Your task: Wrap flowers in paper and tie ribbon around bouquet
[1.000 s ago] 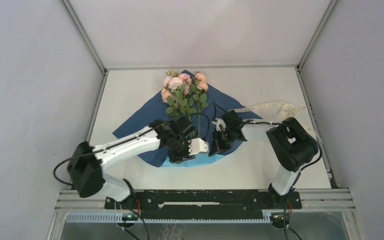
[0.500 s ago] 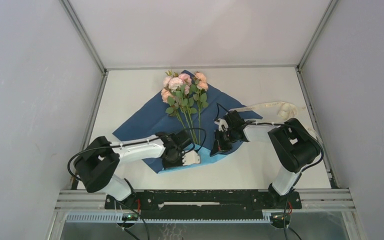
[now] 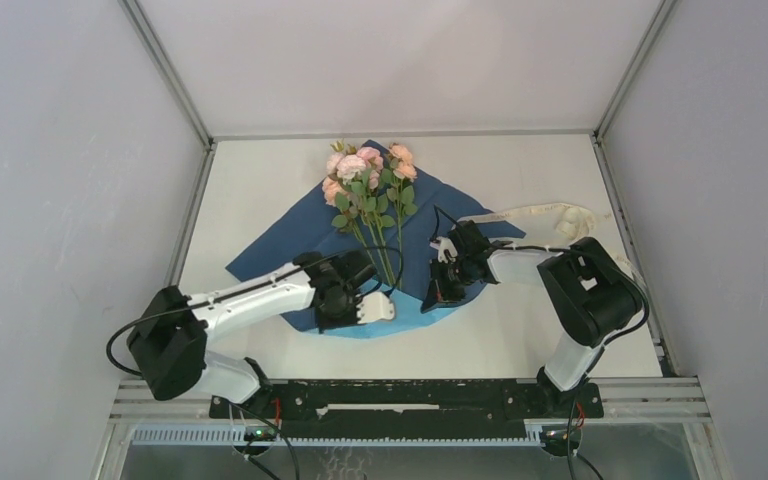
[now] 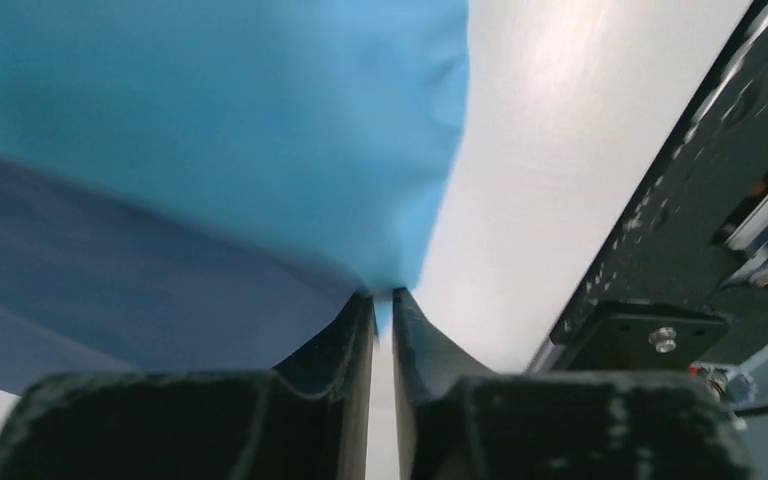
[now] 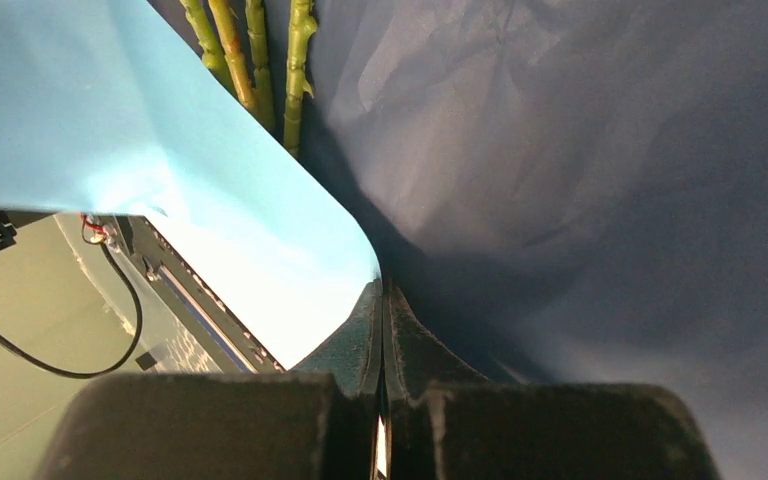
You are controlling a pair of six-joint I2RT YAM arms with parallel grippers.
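The flowers [image 3: 368,185], pink and peach blooms on green stems [image 5: 250,60], lie on the paper [image 3: 280,240], which is spread dark face up in the middle of the table. Its near edge is folded up, so the light blue face [image 3: 395,322] shows. My left gripper [image 3: 360,310] is closing above that near light blue edge [image 4: 400,230], and no paper sits between the fingertips [image 4: 382,298]. My right gripper [image 3: 438,290] is shut on the paper's right near edge [image 5: 380,285], beside the stems. The ribbon [image 3: 540,213] lies limp at the right.
The black base rail [image 3: 410,395] runs along the table's near edge, and it appears close to the paper in the left wrist view [image 4: 680,250]. Grey walls and metal frame posts [image 3: 195,130] enclose the white table [image 3: 260,180] on three sides.
My left gripper dropped toward the table's near edge, then drew back a little, closing above the paper's near edge. The right arm stayed put.
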